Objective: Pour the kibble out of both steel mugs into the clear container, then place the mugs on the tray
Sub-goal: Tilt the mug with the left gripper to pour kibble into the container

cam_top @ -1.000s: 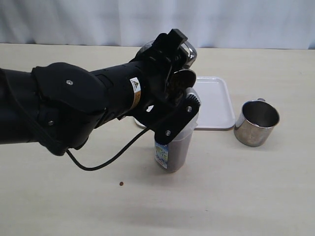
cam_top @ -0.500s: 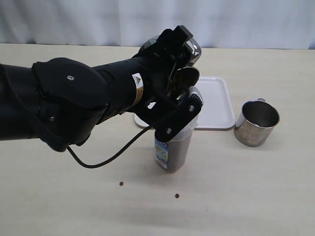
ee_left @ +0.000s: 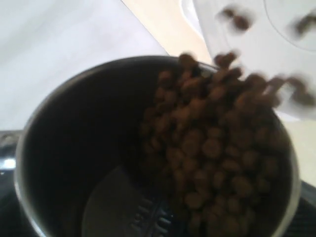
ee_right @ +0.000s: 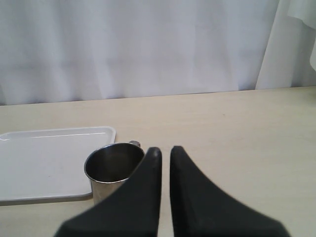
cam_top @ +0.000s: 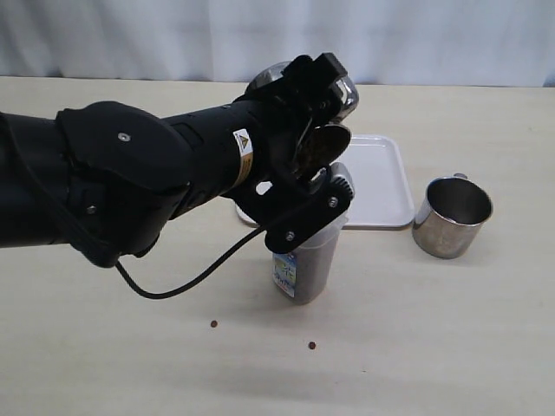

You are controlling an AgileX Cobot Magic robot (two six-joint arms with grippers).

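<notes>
My left gripper (cam_top: 314, 139) is shut on a steel mug (cam_top: 340, 97), tipped with its mouth down over the clear container (cam_top: 310, 260). In the left wrist view the mug (ee_left: 64, 148) fills the frame and brown kibble (ee_left: 212, 148) slides over its lip. No brown kibble shows through the container's wall. The other steel mug (cam_top: 451, 217) stands upright and empty on the table right of the white tray (cam_top: 381, 186). The right wrist view has this mug (ee_right: 113, 165) beside the tray (ee_right: 44, 158), with my right gripper (ee_right: 164, 152) shut and empty just right of it.
Two stray pellets lie on the table in front of the container, one (cam_top: 213, 324) to its left and one (cam_top: 311, 345) nearer. A black cable (cam_top: 186, 282) hangs from the left arm. A white curtain (cam_top: 434, 35) backs the table.
The left arm has nudged the tilted mug slightly to the right over the container. A second pellet has landed on the table in front of the container. The right gripper is unchanged.
</notes>
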